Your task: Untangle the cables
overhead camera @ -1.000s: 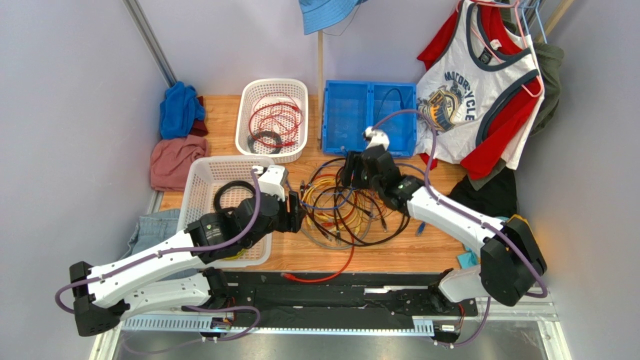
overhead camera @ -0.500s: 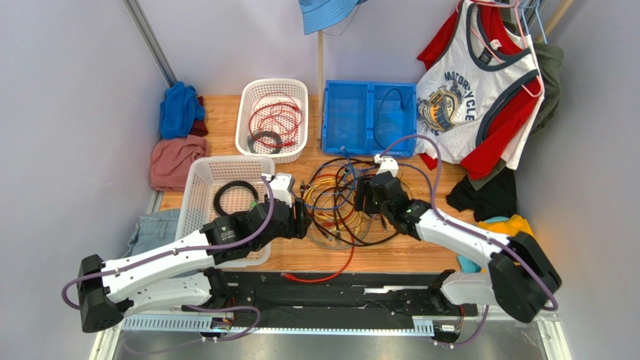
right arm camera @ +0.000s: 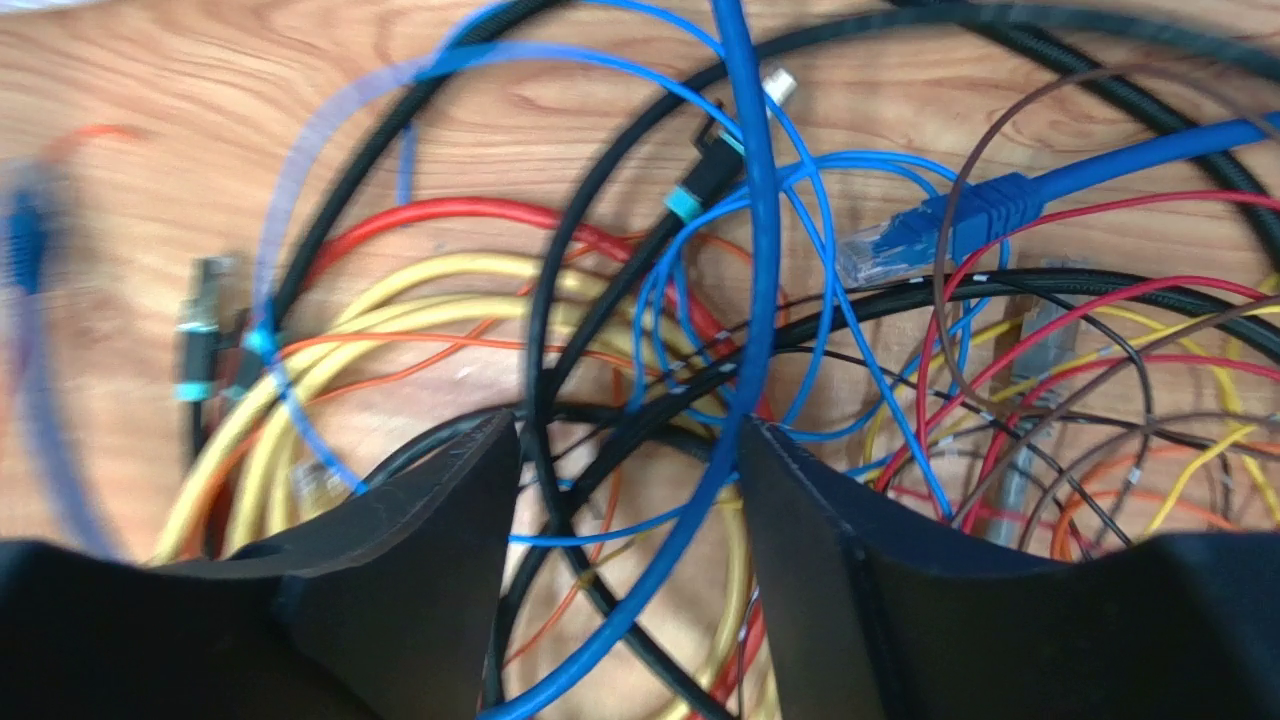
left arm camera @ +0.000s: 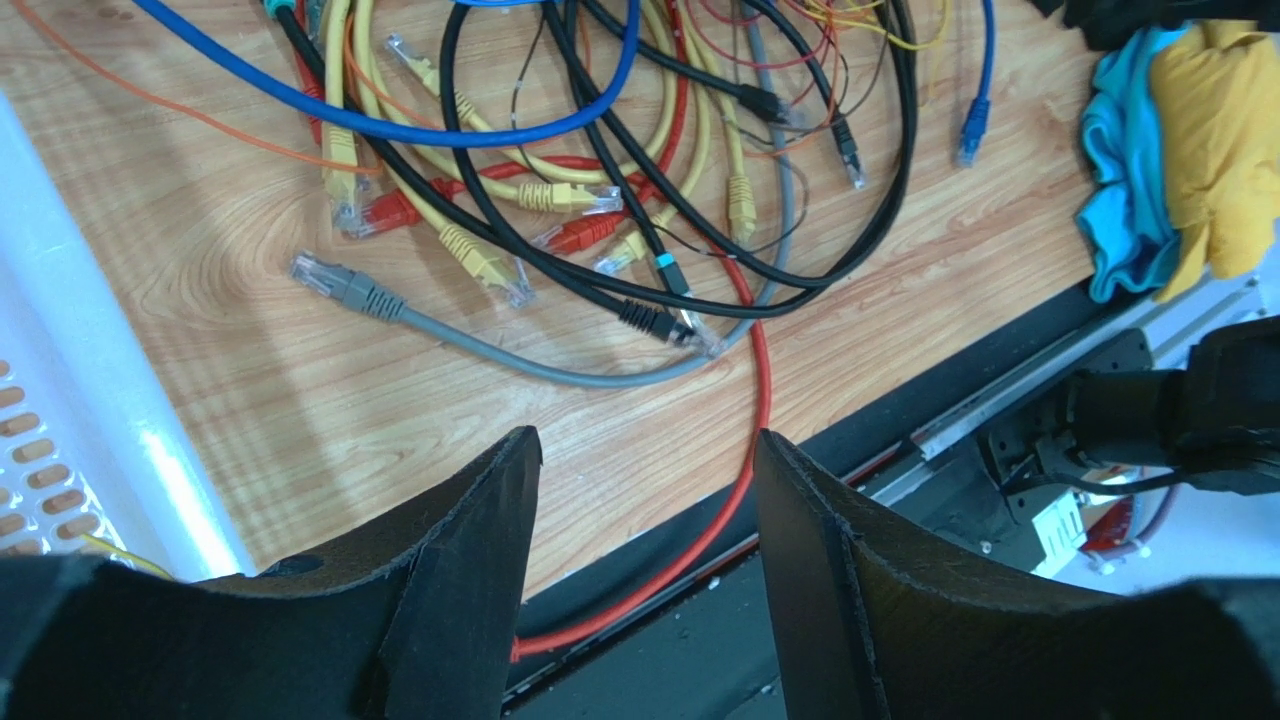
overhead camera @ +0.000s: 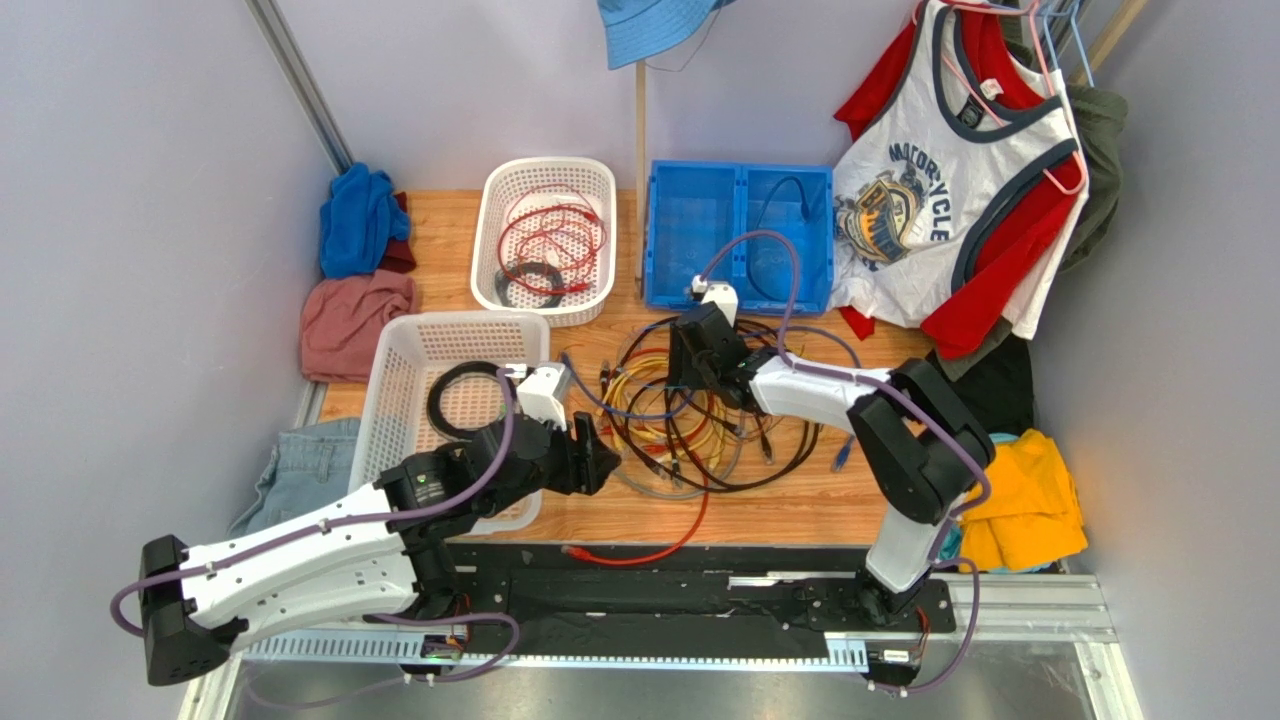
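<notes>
The cables [overhead camera: 699, 413] lie in a knotted heap of black, blue, yellow, orange and red cords on the wooden table; they also fill the right wrist view [right arm camera: 721, 300] and the top of the left wrist view [left arm camera: 601, 195]. My left gripper [overhead camera: 598, 459] is open and empty, raised at the heap's near left edge, above bare wood and a red cable [left arm camera: 751, 435]. My right gripper [overhead camera: 694, 360] is open, over the heap's far side. A thick blue cable [right arm camera: 751, 270] and black cords run between its fingers [right arm camera: 842, 570].
A white basket [overhead camera: 403, 393] with a black coil stands left of the heap. Another white basket [overhead camera: 496, 225] with red cords and a blue bin [overhead camera: 661, 240] stand at the back. Clothes lie at the left [overhead camera: 343, 323] and right [overhead camera: 1037, 503].
My right gripper came down at the heap's far side. My left gripper drew slightly nearer to the table's front edge.
</notes>
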Available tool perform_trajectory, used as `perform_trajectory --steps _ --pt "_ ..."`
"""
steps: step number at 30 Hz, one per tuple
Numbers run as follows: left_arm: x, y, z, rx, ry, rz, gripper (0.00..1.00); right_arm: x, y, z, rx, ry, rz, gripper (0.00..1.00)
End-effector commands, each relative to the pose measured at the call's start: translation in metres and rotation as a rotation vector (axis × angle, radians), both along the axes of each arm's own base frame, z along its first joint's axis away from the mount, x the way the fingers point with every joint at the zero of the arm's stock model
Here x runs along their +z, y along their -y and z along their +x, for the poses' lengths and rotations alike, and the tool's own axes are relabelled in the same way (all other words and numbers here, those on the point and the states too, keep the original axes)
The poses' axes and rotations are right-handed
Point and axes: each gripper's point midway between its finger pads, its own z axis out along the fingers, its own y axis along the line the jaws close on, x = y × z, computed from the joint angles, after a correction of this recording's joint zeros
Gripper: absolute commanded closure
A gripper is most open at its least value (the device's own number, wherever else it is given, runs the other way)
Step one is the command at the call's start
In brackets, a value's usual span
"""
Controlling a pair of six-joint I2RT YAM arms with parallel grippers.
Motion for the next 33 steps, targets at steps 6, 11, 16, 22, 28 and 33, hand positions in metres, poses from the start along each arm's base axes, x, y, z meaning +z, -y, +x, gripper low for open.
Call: perform_trajectory --steps 6,11,16,22,28,33 --pt "0.007 -0.012 -0.003 0.029 0.017 -0.052 0.37 -0.043 0.006 -0.02 -0.009 -0.102 -0.014 0.73" --pt "0.004 -0.011 -0.001 0.031 0.017 -0.032 0.37 -0.046 -0.002 -0.058 0.072 -0.112 -0.024 1.0" --pt "0.006 -0.013 0.001 0.044 0.03 -0.027 0.37 -0.003 -0.018 -0.092 0.157 -0.007 -0.014 1.0" --pt "0.013 -0.016 0.009 0.075 0.061 -0.018 0.37 0.045 -0.013 -0.113 0.178 0.097 0.009 1.0" --pt "0.013 -0.011 0.016 0.085 0.067 0.013 0.37 0.074 0.001 -0.107 0.16 0.178 -0.03 1.0" --pt "0.009 -0.002 0.019 0.073 0.058 0.036 0.37 0.077 0.01 -0.107 0.148 0.169 -0.072 0.65"
